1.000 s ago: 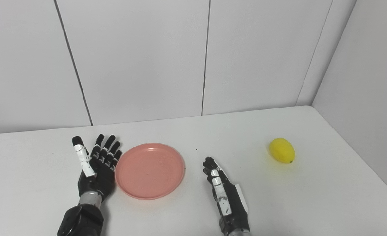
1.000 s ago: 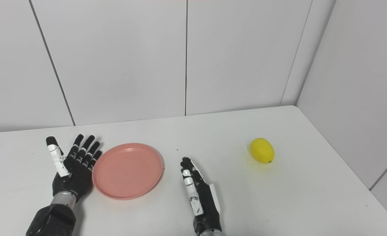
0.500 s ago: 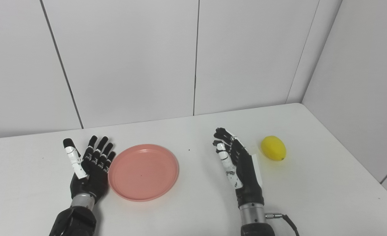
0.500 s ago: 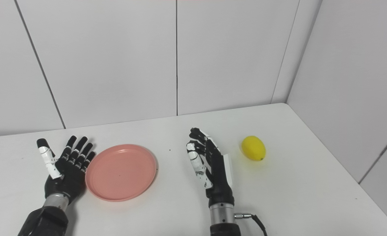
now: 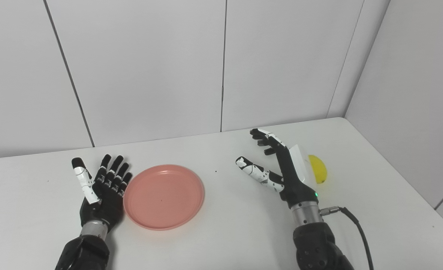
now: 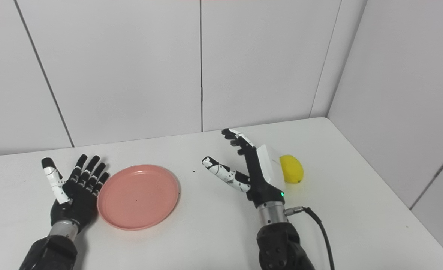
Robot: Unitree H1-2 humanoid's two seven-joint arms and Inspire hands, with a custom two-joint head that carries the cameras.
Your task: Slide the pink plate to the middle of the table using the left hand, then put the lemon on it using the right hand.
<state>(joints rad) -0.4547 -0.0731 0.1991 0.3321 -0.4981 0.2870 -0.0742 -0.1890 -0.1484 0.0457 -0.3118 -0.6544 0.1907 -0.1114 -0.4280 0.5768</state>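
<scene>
The pink plate [image 5: 164,195] lies flat on the white table [image 5: 221,240], left of centre. My left hand [image 5: 103,187] rests open just left of the plate's rim, palm up, fingers spread, holding nothing. The yellow lemon [image 6: 292,169] lies on the right side of the table. My right hand [image 6: 252,167] is raised above the table just left of the lemon, open with thumb and fingers spread apart; its back partly hides the lemon [image 5: 318,169] in the left eye view.
White wall panels close the table at the back and on the right. A black cable [image 5: 358,228] trails from my right wrist toward the near edge. A small dark speck [image 5: 216,172] marks the tabletop between plate and right hand.
My right hand has risen from the table near the front and moved forward and right, up beside the lemon, its thumb spreading out. The left hand and plate stay put; the camera shifted slightly.
</scene>
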